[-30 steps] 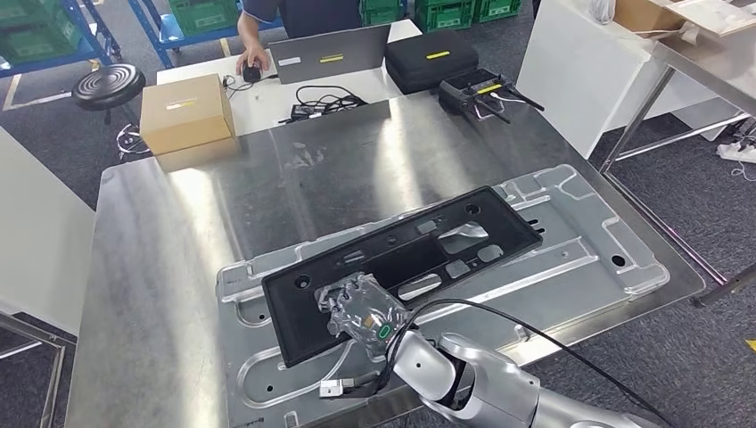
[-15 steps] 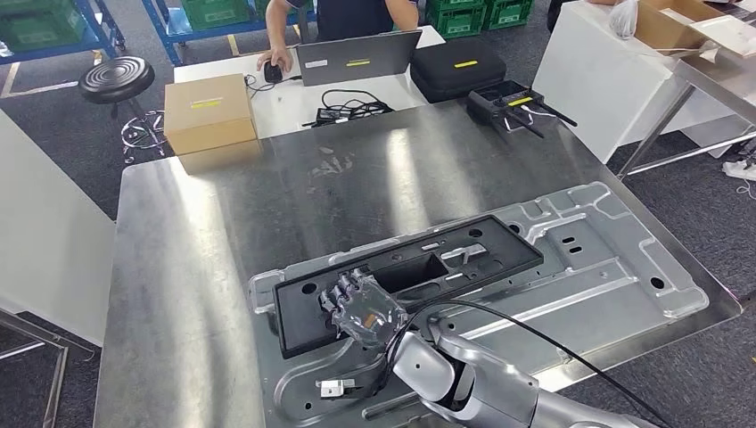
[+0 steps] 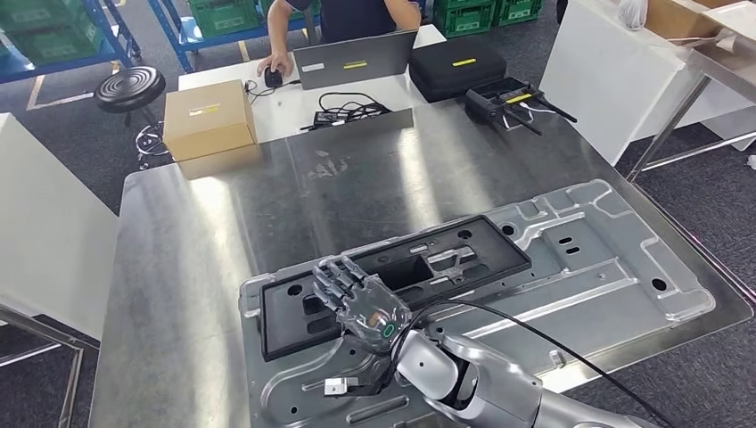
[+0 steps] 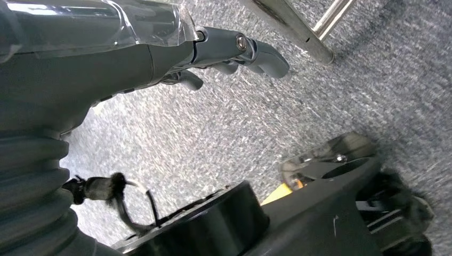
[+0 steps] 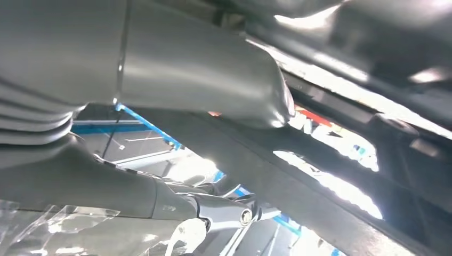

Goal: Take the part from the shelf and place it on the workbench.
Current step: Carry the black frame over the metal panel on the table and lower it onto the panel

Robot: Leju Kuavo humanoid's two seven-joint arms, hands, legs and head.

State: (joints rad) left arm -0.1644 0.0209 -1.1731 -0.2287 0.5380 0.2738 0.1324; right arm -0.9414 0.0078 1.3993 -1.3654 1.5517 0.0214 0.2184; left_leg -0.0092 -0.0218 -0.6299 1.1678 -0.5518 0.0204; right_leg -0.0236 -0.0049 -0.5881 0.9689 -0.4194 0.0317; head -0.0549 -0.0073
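The part, a long black plastic frame (image 3: 464,254) with cut-outs, lies tilted on a stamped silver metal panel (image 3: 606,259) on the steel workbench (image 3: 357,178). My right hand (image 3: 357,299) hovers over the frame's left portion, back of the hand up and fingers stretched apart. In the right wrist view the thick thumb (image 5: 229,80) sits against a dark bar of the frame (image 5: 298,181), while the fingers (image 5: 229,213) stand off from it. My left hand (image 4: 160,53) hangs over grey carpet, fingers loosely extended and holding nothing.
A cardboard box (image 3: 208,120) stands at the bench's far left corner. Behind it a white desk carries a laptop (image 3: 357,58), a black case (image 3: 455,64) and a controller (image 3: 504,98), with a person (image 3: 352,13) seated there. A stool (image 3: 129,87) is at far left.
The whole picture has shifted, so the camera moved. My right hand's fingers, curled at the frame's left end a second ago, have straightened and spread above it.
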